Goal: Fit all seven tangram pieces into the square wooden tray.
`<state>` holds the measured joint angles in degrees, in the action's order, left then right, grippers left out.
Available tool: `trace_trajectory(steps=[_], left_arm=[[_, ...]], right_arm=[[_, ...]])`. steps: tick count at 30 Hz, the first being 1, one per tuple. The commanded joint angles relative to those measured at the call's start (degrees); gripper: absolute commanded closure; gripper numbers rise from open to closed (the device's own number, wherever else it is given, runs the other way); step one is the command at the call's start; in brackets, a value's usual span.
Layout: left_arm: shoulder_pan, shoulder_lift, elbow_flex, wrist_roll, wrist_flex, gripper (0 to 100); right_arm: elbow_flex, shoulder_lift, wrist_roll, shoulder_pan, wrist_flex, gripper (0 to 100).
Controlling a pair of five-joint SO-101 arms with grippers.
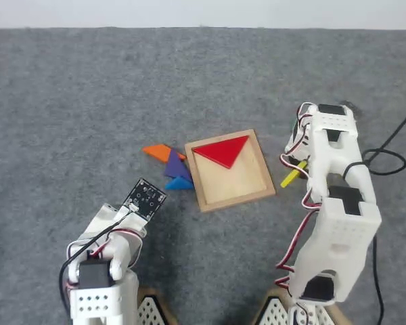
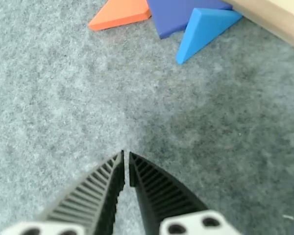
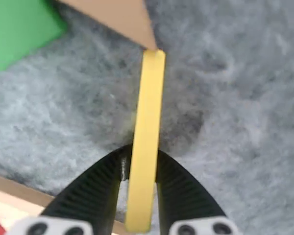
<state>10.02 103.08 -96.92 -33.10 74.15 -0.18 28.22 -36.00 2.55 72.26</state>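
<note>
Right gripper (image 3: 139, 164) grasps a flat yellow tangram piece (image 3: 149, 107) right of centre, beside the square wooden tray (image 1: 233, 193); left gripper (image 2: 126, 161), lower left, is clenched empty.

The left arm (image 1: 105, 271) rises from its base at the near left of the table and leans forward and to the right, its wrist tilted down toward the mat. The left gripper (image 2: 126, 156) hangs just above the surface with its two ribbed black fingers (image 2: 100, 188) drawn together to a thin slit, holding nothing. The right arm (image 1: 338, 223) stretches farther out from its base at the near right, folded at the elbow, its white links stacked along the table's right side. The right gripper (image 3: 143, 152) points down and is clamped on a yellow piece (image 3: 149, 122), held edge-on between its fingers.
</note>
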Motion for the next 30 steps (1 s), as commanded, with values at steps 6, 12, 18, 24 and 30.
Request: trace_trajectory(steps=[6, 12, 18, 24, 30], left_arm=[[0.26, 0.97, 0.48, -0.79, 0.18, 99], [0.26, 0.97, 0.48, -0.79, 0.18, 99], [0.26, 0.97, 0.48, -0.79, 0.18, 99], [0.26, 0.97, 0.48, -0.79, 0.18, 99], [0.26, 0.97, 0.48, -0.79, 0.18, 99]], right_arm=[[-3.52, -5.76, 28.48, -1.63, 0.04, 98.7], [-11.96, -14.81, 42.90, -12.79, 10.68, 98.9], [-14.68, -14.73, 48.88, -29.23, 11.91, 99.1], [-14.68, -8.84, 40.44, -36.62, 4.97, 99.1], [-14.86, -2.86, 26.99, -39.52, 4.44, 99.1]])
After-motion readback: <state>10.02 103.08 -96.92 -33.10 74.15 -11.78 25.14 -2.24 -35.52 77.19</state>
